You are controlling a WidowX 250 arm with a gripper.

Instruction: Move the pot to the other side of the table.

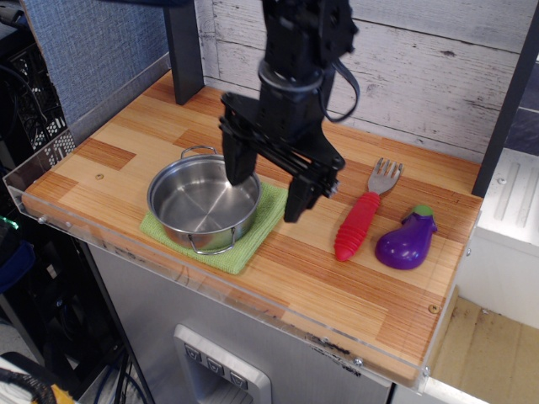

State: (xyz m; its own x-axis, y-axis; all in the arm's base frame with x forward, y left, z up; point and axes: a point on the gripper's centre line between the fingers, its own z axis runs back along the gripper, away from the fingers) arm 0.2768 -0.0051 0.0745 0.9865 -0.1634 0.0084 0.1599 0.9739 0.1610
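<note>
The shiny steel pot (200, 206) with two wire loop handles sits on a green cloth (244, 234) at the left front of the wooden table (354, 286). My black gripper (268, 187) is open and hangs over the pot's right rim. Its left finger reaches down inside the pot near the rim and its right finger is outside, over the cloth's right corner. The fingers straddle the rim and hold nothing.
A fork with a red ribbed handle (365, 214) and a purple toy eggplant (408, 241) lie at the right of the table. A dark post (183, 46) stands at the back left, a white plank wall behind. Clear acrylic edging lines the front and left.
</note>
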